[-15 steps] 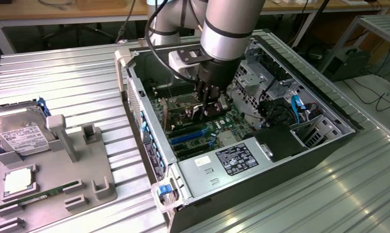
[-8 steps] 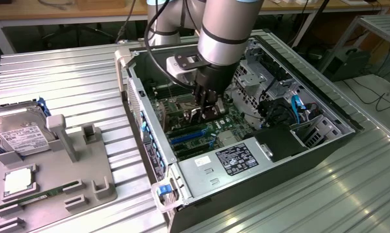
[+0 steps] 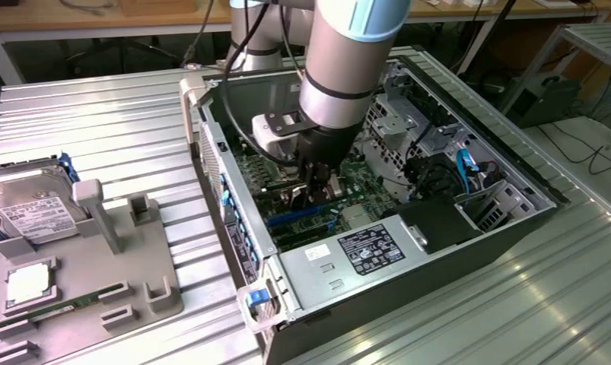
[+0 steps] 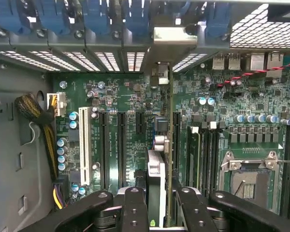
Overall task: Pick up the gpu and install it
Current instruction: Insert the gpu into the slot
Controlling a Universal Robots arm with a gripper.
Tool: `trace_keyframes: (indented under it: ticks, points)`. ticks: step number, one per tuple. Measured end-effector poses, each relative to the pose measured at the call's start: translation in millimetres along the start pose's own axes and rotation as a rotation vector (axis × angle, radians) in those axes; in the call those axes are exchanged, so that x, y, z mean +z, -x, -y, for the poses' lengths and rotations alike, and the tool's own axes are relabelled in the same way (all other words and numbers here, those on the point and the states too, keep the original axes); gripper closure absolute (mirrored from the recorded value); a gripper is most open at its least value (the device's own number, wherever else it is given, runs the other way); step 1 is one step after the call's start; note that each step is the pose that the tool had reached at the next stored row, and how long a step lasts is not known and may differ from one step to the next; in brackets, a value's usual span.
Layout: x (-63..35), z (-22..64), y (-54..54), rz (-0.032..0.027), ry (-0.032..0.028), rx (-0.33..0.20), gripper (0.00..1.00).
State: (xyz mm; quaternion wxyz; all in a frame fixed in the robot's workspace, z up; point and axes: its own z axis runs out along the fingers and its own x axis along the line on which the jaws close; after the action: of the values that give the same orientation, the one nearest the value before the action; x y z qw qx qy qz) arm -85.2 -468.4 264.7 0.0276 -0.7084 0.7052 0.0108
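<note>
One gray robot arm (image 3: pixel 335 68) reaches steeply down from above into one open computer case (image 3: pixel 457 251) that lies on its side on a ribbed metal table (image 3: pixel 102 122). Its wrist points almost straight down, and the gripper (image 3: pixel 320 186) is low among the boards inside. Seen from the wrist, the gripper (image 4: pixel 162 212) has two black fingers (image 4: pixel 134 208) drawn in narrow and clamped on one gpu (image 4: pixel 170 121), one finger on each face of the card. The gpu stands on edge, upright over the green motherboard (image 4: pixel 135 96), in line with the long expansion slots. Its silver bracket (image 4: pixel 169 36) is at the case's slotted rear wall, under a row of blue clips. Whether the card's lower edge is fully seated in a slot cannot be told. One white slot (image 4: pixel 84 145) lies a few slots to one side of the card, and one open processor socket (image 4: pixel 249 181) lies on the other side. Well apart, at the exterior view's left, one gray fixture tray (image 3: pixel 92 266) holds one silver hard drive (image 3: pixel 26 213) and one green memory stick (image 3: pixel 62 308).
</note>
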Motion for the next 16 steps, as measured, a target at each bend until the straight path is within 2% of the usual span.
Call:
trace_keyframes:
  ticks: [4,16]
  points:
    - [12.9,-3.7,-0.7,-0.0003,0.0027,0.000,0.72]
    - [13.2,-3.8,1.9,0.0002,0.0031,-0.010,0.72]
